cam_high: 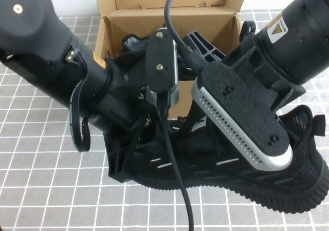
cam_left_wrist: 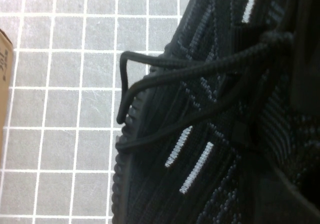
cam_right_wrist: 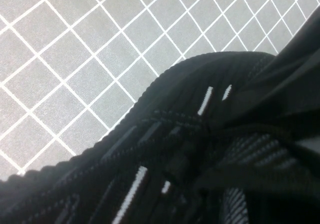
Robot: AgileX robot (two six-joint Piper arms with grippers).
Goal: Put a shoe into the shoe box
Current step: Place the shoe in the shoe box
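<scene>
- Writing: a yellow warning triangle sticker (cam_high: 278,29) is seen on the right arm's casing; its symbol cannot be read. A dark print is seen on the cardboard edge (cam_left_wrist: 4,59) in the left wrist view, too blurred to read.
- Shoe box (cam_high: 128,15): brown corrugated cardboard, placed at the far side of the table, flap lid raised behind it. Inside, dark objects are partly seen (a black mesh piece (cam_high: 131,41) at the box's left, a ridged black sole (cam_high: 203,41) toward its right); a second sneaker is suggested, but most of it is hidden by the arms.
- Shoe (cam_high: 288,184): black knit sneaker with ridged black sole, held up above the table in front of the box, outside it. Thin white side dashes (cam_left_wrist: 187,151) and loose black laces (cam_left_wrist: 165,74) are shown close up in the left wrist view.
- Table (cam_high: 41,154): covered by a grey mat with a white grid.
- Left gripper (cam_high: 146,133): at the shoe's left part, near the laces; whether its fingers are clenched on the shoe cannot be told.
- Right gripper (cam_high: 205,125): at the shoe's middle, hidden beneath its wrist camera; fingers closed, and whether any of the shoe is pinched cannot be told.
</scene>
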